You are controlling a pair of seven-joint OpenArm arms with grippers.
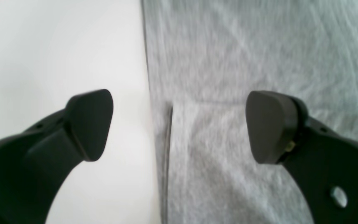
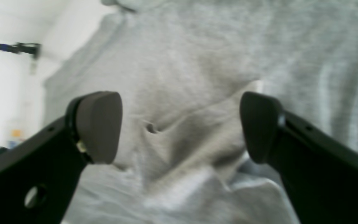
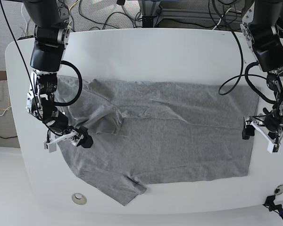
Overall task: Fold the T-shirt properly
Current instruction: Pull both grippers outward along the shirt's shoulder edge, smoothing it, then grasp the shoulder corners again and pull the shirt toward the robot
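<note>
Left end effector (image 1: 179,127) and right end effector (image 2: 180,127) are seen released, straddling the T-shirt (image 3: 179,132). Fabric is judged soft, limp; hem edge directly beneath is advised for pinching.

The T-shirt (image 3: 170,136) looks like soft heathered knit cloth, matte and wrinkly. Table (image 3: 146,56) is a smooth white top with slight sheen. Gripper pads (image 1: 89,124) look like matte dark rubbery plastic.

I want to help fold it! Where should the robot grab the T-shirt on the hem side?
Probably the T-shirt's flat bottom hem edge, coming from the bare table side. The left tool hangs open right over that edge, one finger over table, one over cloth, so a pinch there looks easiest.
</note>
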